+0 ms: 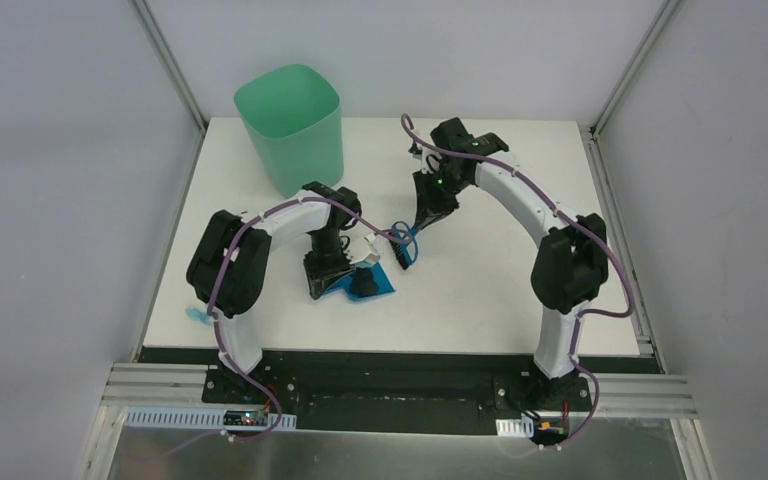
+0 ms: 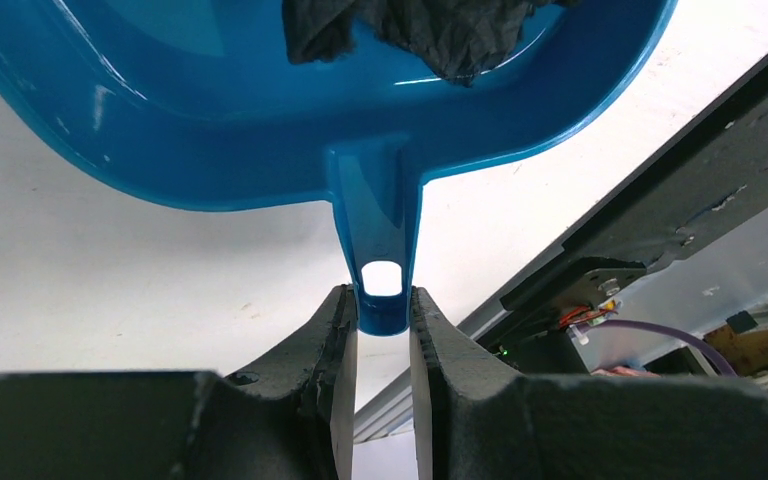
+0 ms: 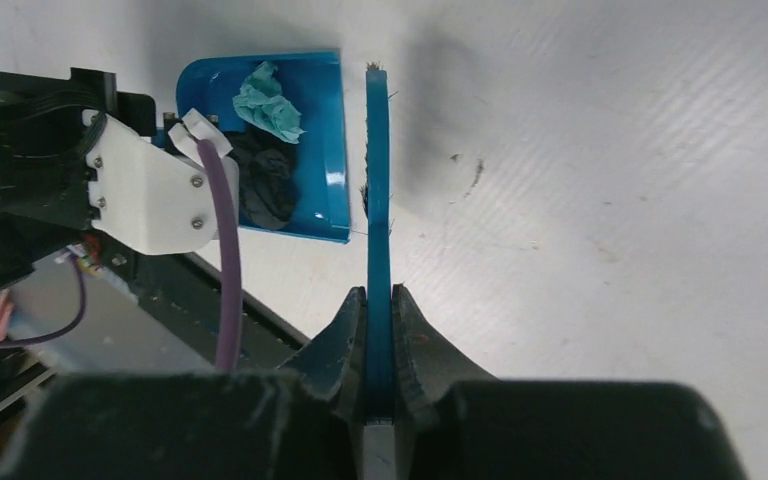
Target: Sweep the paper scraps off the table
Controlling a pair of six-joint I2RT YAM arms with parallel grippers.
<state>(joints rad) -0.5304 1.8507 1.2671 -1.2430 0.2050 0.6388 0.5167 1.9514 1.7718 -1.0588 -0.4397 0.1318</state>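
My left gripper (image 2: 382,318) is shut on the handle of the blue dustpan (image 2: 250,140), which rests on the white table (image 1: 520,300). A black paper scrap (image 2: 420,30) lies in the pan. The right wrist view shows that black scrap (image 3: 265,190) and a light blue scrap (image 3: 270,100) in the dustpan (image 3: 320,120). My right gripper (image 3: 379,300) is shut on the blue hand brush (image 3: 377,190), held just right of the pan's open edge. From above, the left gripper (image 1: 322,272), dustpan (image 1: 380,287), right gripper (image 1: 428,212) and brush (image 1: 405,247) sit mid-table. One light blue scrap (image 1: 197,318) lies by the left arm.
A mint-green bin (image 1: 292,125) stands at the back left of the table, behind the left arm. The table's black front edge (image 1: 390,355) runs along the arm bases. Grey walls close in the left and right sides.
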